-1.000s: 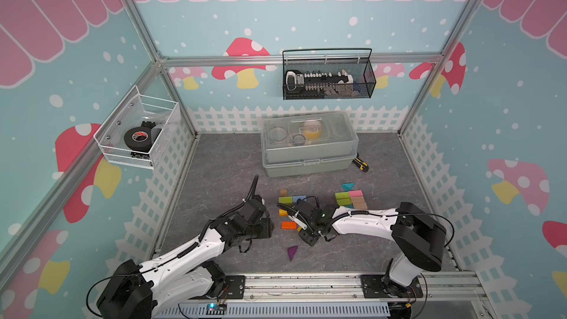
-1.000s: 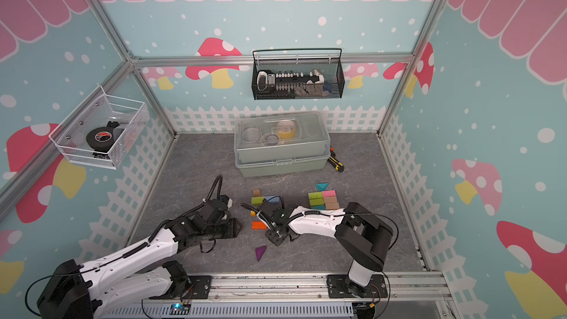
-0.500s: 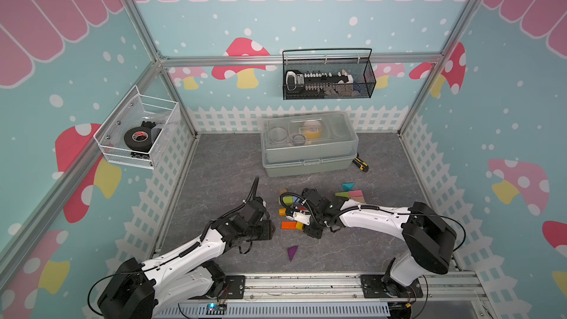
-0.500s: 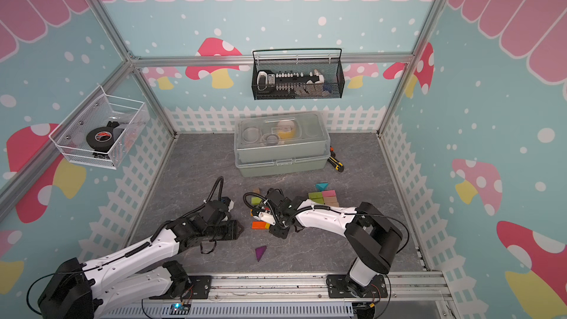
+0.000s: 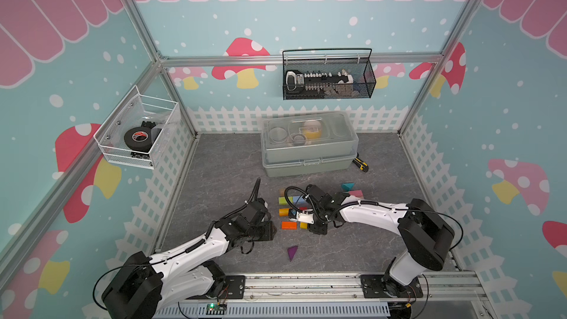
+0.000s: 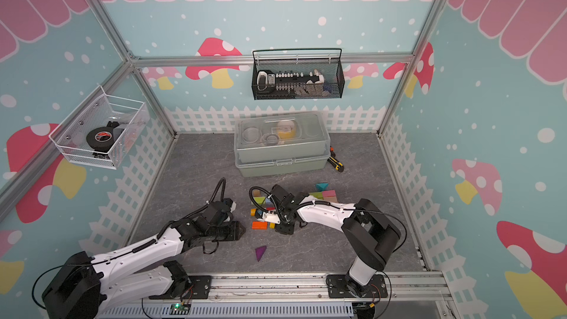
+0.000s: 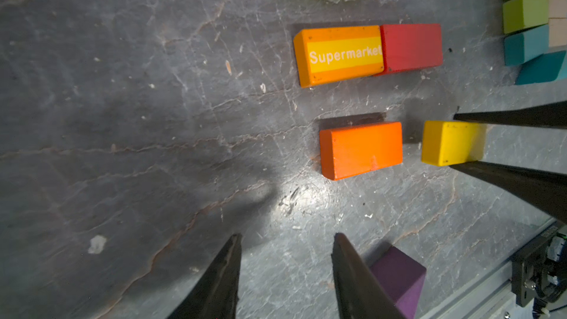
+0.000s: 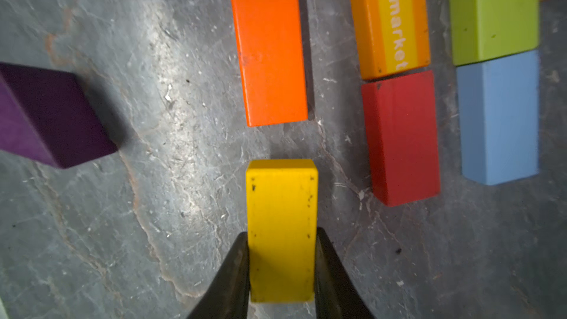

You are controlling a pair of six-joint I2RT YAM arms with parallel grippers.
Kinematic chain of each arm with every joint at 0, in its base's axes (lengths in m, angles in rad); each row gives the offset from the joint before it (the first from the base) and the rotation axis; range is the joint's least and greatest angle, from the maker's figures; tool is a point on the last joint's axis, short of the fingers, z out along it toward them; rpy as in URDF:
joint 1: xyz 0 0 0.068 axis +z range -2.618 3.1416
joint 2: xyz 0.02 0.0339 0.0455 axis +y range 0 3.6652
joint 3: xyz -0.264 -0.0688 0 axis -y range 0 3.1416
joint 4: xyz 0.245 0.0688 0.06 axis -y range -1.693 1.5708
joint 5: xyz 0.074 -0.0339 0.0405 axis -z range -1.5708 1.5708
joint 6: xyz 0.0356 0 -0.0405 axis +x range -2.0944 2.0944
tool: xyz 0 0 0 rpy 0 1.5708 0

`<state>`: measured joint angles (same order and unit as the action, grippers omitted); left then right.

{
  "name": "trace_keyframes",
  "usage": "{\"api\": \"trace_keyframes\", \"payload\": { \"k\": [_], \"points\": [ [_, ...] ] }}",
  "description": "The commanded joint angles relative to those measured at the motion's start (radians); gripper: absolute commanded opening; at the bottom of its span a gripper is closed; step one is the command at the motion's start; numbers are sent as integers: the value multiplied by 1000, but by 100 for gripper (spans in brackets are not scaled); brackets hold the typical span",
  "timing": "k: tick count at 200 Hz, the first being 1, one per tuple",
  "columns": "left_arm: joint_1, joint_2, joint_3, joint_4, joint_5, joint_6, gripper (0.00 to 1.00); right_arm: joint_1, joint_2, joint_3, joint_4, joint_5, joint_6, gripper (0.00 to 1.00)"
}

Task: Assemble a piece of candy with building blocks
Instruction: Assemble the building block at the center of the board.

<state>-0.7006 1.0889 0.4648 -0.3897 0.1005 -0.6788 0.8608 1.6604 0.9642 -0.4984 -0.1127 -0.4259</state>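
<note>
Grey desk: your right pincer clamps yellow block; left pincer half-open, empty. Set it end-to-end, flush against orange block.

Teal walls, pink scallops along top, mushroom prints, white picket-fence strip low. Grey stone-look floor lower centre. Aluminium frame at corners. Black wire basket upper centre, white mesh basket left, lidded clear box mid-frame.
</note>
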Motion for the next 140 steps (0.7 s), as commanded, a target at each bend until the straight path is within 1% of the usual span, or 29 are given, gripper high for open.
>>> {"api": "trace_keyframes", "payload": {
  "k": [1, 69, 140],
  "points": [
    [7, 10, -15, 57, 13, -20, 48, -11, 52, 35, -15, -10, -68, 30],
    [7, 85, -12, 110, 21, -27, 47, -16, 129, 95, -35, -36, -127, 27],
    [7, 135, -14, 154, 36, -36, 46, -16, 141, 114, -27, -67, -130, 27]
  ]
}}
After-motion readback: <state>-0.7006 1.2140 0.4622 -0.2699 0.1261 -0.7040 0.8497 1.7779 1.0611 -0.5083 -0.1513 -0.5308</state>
